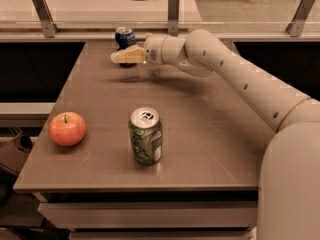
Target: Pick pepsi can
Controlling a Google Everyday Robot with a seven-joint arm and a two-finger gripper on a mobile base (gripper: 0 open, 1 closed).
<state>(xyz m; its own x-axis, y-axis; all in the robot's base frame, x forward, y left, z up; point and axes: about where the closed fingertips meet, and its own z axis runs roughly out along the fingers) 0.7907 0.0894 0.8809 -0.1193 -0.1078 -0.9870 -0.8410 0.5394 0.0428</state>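
Three things stand on the table [215, 134]: an apple [67, 128] front left, a green can [146, 135] front centre, the pepsi can [125, 36] upright at the far edge. The tool [121, 57] lies across the pepsi can's lower front; spread or pinching, I cannot tell.

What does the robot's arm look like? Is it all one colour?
Mostly! The arm is creamy white, made of fat, smooth, rounded tubes, with a row of small dark dots along it and a thin gold ring near the big bottom joint. Its gripper, at the far end of the table right by the pepsi can, is pale yellow.
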